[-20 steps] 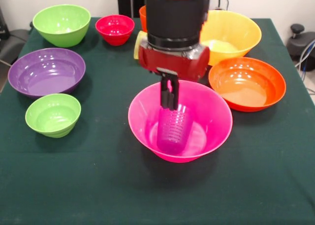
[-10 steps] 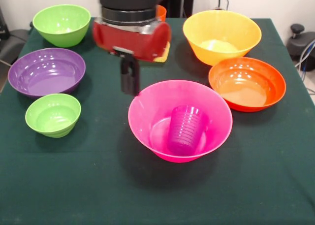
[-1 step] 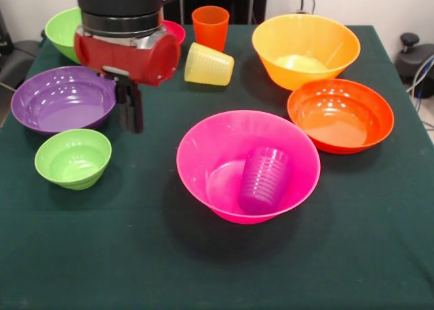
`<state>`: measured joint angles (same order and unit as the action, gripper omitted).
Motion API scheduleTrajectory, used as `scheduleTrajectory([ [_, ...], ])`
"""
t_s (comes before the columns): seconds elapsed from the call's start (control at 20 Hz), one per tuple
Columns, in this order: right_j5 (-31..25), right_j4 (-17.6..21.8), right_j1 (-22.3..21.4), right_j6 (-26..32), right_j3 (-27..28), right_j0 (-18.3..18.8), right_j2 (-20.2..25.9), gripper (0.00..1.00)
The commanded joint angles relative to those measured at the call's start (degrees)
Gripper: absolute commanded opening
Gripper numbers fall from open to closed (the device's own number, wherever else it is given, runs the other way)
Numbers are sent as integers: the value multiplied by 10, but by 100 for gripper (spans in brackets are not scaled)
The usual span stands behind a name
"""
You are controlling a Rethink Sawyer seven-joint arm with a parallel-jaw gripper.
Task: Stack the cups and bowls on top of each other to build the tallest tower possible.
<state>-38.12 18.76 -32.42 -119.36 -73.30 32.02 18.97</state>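
Gripper (image 3: 131, 113) moved from the pink bowl (image 3: 203, 147) to upper left, narrow and empty; purple cup (image 3: 264, 180) leans inside that bowl; next bowl pick, probably small green bowl (image 3: 72, 158).

A dark green tablecloth (image 3: 380, 256) covers the table before a pale wall (image 3: 386, 1).

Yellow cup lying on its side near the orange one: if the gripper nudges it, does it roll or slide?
The yellow cup lies on its side on the table, so a nudge would probably roll it. It tapers, so it would likely curve rather than run straight. It looks thin and translucent, probably light and easy to knock away, perhaps against the upright orange cup.
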Motion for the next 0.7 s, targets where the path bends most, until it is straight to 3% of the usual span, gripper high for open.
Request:
scheduleTrajectory([
  [0.05,-68,54,34,166,-24,-7,40,0],
  [0.4,-47,51,23,114,-32,-16,19,0],
  [0.7,-6,61,12,106,-76,-7,16,0],
])
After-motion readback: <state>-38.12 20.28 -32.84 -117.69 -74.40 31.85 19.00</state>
